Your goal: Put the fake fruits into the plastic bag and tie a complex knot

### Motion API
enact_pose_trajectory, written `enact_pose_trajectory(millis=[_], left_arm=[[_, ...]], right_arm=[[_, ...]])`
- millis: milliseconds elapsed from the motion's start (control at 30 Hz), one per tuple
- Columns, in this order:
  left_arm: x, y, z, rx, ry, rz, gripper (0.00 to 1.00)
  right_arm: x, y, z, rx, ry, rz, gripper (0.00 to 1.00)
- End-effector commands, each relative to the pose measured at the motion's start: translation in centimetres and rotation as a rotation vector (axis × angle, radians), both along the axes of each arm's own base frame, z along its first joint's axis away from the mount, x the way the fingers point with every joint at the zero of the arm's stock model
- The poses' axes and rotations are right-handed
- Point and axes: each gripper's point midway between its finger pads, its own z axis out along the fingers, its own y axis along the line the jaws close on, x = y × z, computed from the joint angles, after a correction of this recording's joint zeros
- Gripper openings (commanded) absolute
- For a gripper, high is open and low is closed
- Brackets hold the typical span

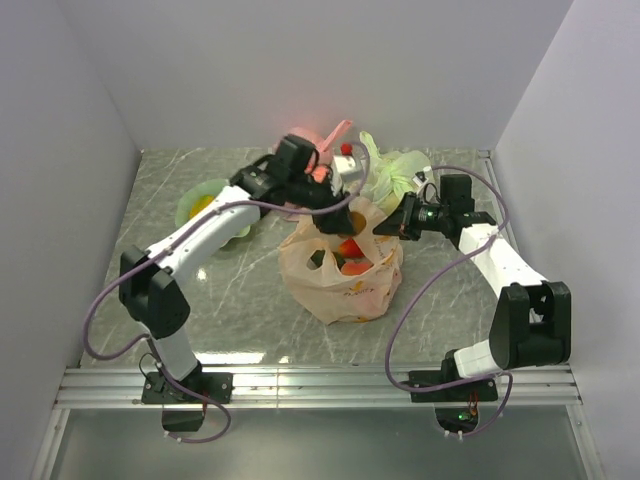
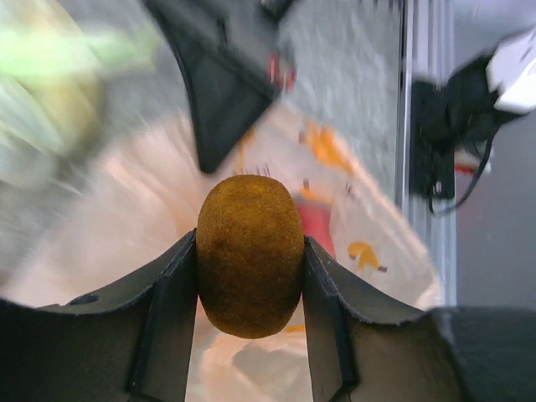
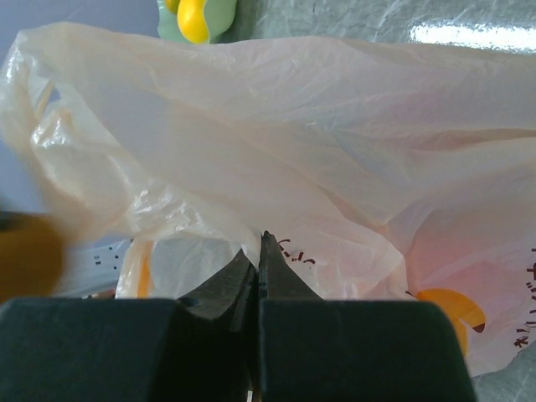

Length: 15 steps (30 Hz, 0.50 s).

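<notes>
The pale orange plastic bag (image 1: 345, 285) stands mid-table with its mouth held open. Red and orange fake fruits (image 1: 350, 250) lie inside it. My left gripper (image 1: 335, 200) hovers over the bag mouth, shut on a brown fuzzy kiwi-like fruit (image 2: 249, 251). In the left wrist view the bag (image 2: 368, 226) lies below that fruit, with a red fruit (image 2: 318, 224) inside. My right gripper (image 1: 388, 228) is shut on the bag's right rim. In the right wrist view its closed tips (image 3: 260, 244) pinch the thin plastic (image 3: 293, 126). No knot shows on this bag.
A pale green scalloped dish (image 1: 205, 205) at the back left holds a yellow fruit (image 3: 194, 18). A pink-red tied bag (image 1: 318, 140) and a light green tied bag (image 1: 395, 172) sit at the back behind the arms. White walls close in both sides.
</notes>
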Motion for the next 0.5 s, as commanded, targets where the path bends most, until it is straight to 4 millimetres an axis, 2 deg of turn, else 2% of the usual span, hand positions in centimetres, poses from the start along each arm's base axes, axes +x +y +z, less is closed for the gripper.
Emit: enact_pose_trajectory(millis=[0, 67, 100, 167, 200, 233, 300, 333, 367, 433, 467], left_arm=[[-2.0, -1.3, -3.1, 0.066, 0.006, -0.041, 0.40], [-3.0, -1.8, -5.1, 0.111, 0.021, -0.067, 0.41], [-3.5, -2.2, -5.8, 0.135, 0.016, -0.071, 0.46], [-3.9, -2.1, -6.3, 0.152, 0.031, -0.067, 0.58], [-3.9, -2.0, -6.1, 0.153, 0.037, -0.053, 0.70], [-3.9, -1.8, -5.7, 0.147, 0.033, -0.039, 0.75], [-3.9, -0.9, -3.4, 0.112, -0.010, -0.009, 0.84], [-3.9, -0.4, -2.6, 0.102, -0.027, 0.003, 0.85], [-4.1, 0.4, -0.5, 0.062, -0.067, 0.016, 0.86], [-3.8, 2.2, 1.6, 0.027, -0.116, 0.058, 0.91], [-3.7, 2.8, 1.9, 0.033, -0.140, 0.064, 0.91]], right_arm=[[-0.4, -0.3, 1.8, 0.032, -0.052, 0.003, 0.00], [-0.7, -0.3, 1.5, 0.039, -0.038, 0.004, 0.00], [-0.7, -0.3, 1.4, 0.043, -0.033, 0.007, 0.00], [-0.9, -0.4, 1.0, 0.049, -0.018, 0.006, 0.00], [-1.0, -0.4, 1.0, 0.051, -0.018, 0.009, 0.00], [-1.3, -0.4, 0.8, 0.050, -0.012, 0.012, 0.00], [-1.7, -0.4, 0.8, 0.057, -0.015, 0.016, 0.00], [-2.1, -0.4, 0.3, 0.058, -0.003, 0.021, 0.00], [-2.3, -0.3, 0.3, 0.061, -0.007, 0.022, 0.00], [-3.1, -0.1, -0.1, 0.078, 0.002, 0.037, 0.00], [-3.4, 0.0, -0.2, 0.091, 0.015, 0.037, 0.00]])
